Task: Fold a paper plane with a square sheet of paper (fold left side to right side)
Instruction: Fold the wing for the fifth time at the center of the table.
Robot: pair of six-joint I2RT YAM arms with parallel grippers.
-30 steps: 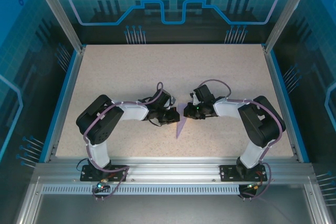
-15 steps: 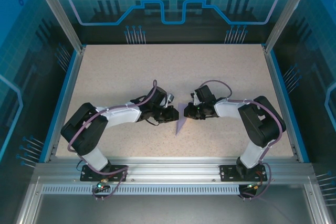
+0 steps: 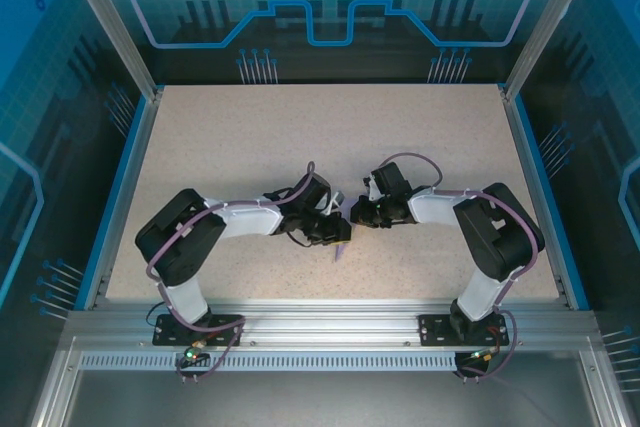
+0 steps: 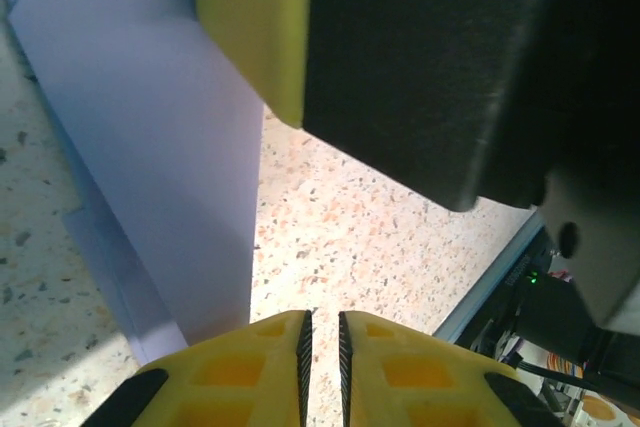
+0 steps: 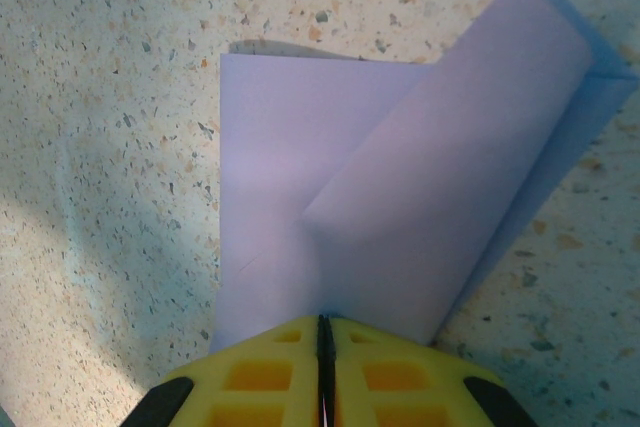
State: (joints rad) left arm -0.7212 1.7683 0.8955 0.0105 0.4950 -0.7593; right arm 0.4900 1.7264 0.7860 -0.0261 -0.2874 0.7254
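The square sheet of paper [image 5: 330,177] is lavender and partly folded, with one flap curling up over the flat layer. My right gripper [image 5: 324,322] is shut on its near edge. From the top, the right gripper [image 3: 356,213] sits at the table's middle, and only the paper's pointed lower tip [image 3: 338,250] and a bit between the grippers show. My left gripper [image 3: 343,234] lies over the paper just beside the right one. In the left wrist view the left gripper [image 4: 322,332] has a narrow gap with bare table showing through it. The paper [image 4: 150,147] lies to its left. The right gripper's yellow finger [image 4: 250,17] looms close above.
The speckled beige table [image 3: 300,137] has blue side rails [image 3: 125,177] and an aluminium frame [image 3: 330,322] along the near edge, where both arm bases stand. The table's edge rail [image 4: 490,287] shows beyond the left fingers.
The left arm has swung its gripper right and nearer, over the paper's lower part, and its jaws have parted slightly. The right gripper has kept its place and its hold.
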